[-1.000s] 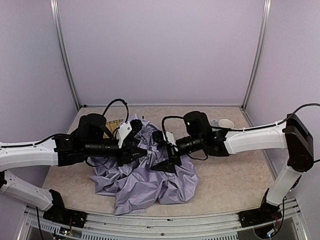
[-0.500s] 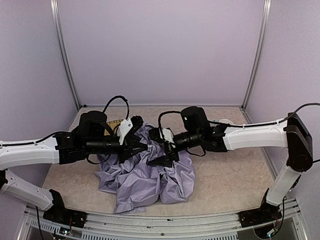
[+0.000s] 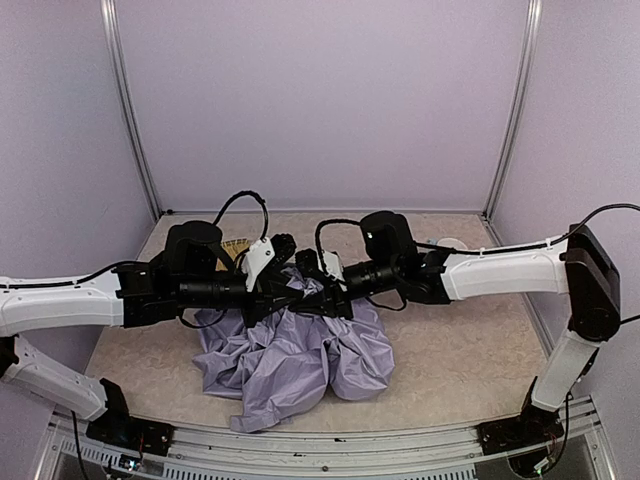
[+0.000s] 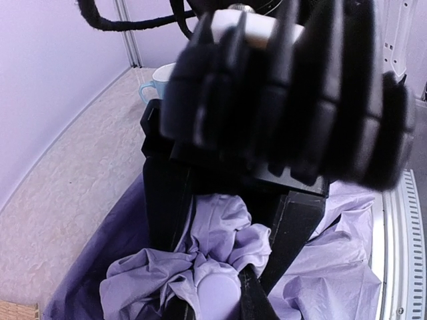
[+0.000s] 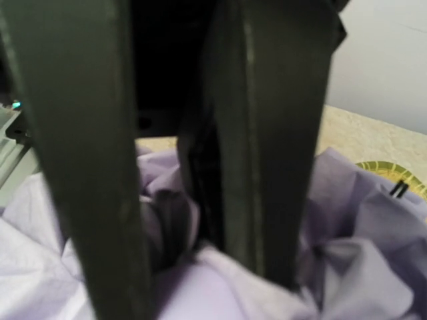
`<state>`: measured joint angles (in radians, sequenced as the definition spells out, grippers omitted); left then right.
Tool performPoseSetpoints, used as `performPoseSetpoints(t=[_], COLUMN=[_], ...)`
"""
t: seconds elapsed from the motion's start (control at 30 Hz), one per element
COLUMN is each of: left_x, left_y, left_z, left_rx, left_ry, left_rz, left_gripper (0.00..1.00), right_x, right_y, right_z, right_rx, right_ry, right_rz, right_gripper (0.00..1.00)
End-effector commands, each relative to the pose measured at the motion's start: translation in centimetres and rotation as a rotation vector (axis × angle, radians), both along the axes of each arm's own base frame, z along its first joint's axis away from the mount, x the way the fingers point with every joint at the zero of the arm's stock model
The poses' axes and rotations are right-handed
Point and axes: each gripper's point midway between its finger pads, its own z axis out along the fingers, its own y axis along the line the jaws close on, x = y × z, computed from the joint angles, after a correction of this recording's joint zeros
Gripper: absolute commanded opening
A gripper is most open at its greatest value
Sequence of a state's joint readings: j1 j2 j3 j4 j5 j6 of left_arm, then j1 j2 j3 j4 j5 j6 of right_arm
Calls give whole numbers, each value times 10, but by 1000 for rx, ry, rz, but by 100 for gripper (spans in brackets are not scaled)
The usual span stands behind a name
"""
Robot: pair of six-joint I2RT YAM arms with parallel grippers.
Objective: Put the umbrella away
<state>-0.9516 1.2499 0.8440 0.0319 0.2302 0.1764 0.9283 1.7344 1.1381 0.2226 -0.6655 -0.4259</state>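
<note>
A beige mottled table (image 3: 470, 350) sits inside plain lavender walls (image 3: 320, 100) with metal posts (image 3: 128, 110) at the back corners. A pale cup (image 3: 452, 243) stands near the far right corner, and a yellow patterned plate (image 3: 236, 245) peeks out behind the left arm. The umbrella (image 3: 300, 360) lies mid-table as a crumpled lavender heap, its top bunched up between the two arms. The left gripper (image 4: 217, 303) has its jaws narrow, seemingly pinched on a rounded lavender lump of the umbrella, though that view is cut off at the bottom edge. The right gripper (image 3: 322, 297) stands with its jaws apart, fabric rising between them. A second ago the two grippers were already close together over much the same heap; they have moved only slightly since.
</note>
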Motion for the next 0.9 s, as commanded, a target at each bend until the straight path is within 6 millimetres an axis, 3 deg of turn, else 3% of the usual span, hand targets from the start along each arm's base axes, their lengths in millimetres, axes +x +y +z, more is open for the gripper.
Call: performPoseSetpoints(t=[0.0, 0.13, 0.23, 0.33, 0.43, 0.6, 0.77, 0.87], left_x=[-41, -29, -24, -24, -18, -3, 31, 41], left_y=[-19, -8, 6, 20, 30, 57, 113, 145], left_z=[62, 66, 72, 79, 78, 90, 109, 122], left_rx=[-222, -232, -246, -269, -266, -310, -396, -445], left_ry=[-18, -28, -47, -75, -83, -129, -173, -184], left_rz=[-189, -117, -76, -56, -6, 145, 484, 657], left_gripper=[14, 49, 68, 77, 78, 79, 85, 97], right_x=[-7, -8, -6, -2, -1, 7, 25, 35], right_y=[-5, -9, -11, -16, -16, -8, -18, -32], right_z=[-30, -32, -35, -35, -26, 20, 88, 124], right_rx=[-65, -81, -98, -99, -82, -49, -9, 36], right_ry=[0, 8, 22, 34, 52, 155, 240, 261], right_rz=[-11, -10, -26, -48, -58, -112, -285, -403], right_gripper=[23, 15, 15, 13, 9, 1, 1, 3])
